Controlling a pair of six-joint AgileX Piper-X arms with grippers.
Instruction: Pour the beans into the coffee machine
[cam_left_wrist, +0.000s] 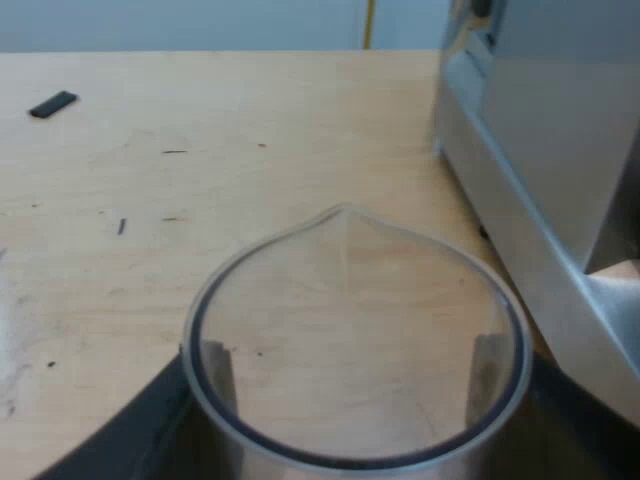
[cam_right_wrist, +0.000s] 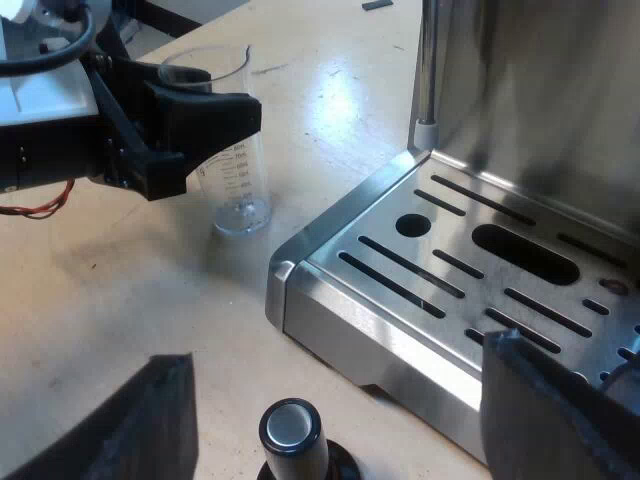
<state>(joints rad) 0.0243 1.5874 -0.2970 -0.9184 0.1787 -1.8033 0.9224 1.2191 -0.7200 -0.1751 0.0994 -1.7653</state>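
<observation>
Measuring glass (cam_left_wrist: 350, 320) is pinched in the left hand (cam_left_wrist: 350, 410), a black finger (cam_left_wrist: 140, 430) pressed to each side of its wall, spout pointing away from the wrist. Seen from above it looks empty, with the wood tabletop (cam_left_wrist: 200, 150) showing through the bottom. Espresso machine (cam_left_wrist: 540, 150) stands just beside the glass, metal side close to the rim, not touching. Farther off on the tabletop lies a small black scrap (cam_left_wrist: 52, 104).

Right hand (cam_right_wrist: 335, 400) has its fingers spread wide and grips nothing. Tamper (cam_right_wrist: 293, 432) with black knob stands upright on the tabletop between them, close to the machine's front. Beyond it is the slotted metal drip tray (cam_right_wrist: 450, 260), with a thin metal tube (cam_right_wrist: 428, 70) hanging over its far corner. Farther still, the glass is upright in the left hand, near the tray's corner but apart from it. Its base is at the tabletop; cannot tell if it rests there or is just off it. Printed scale marks show on its wall.
</observation>
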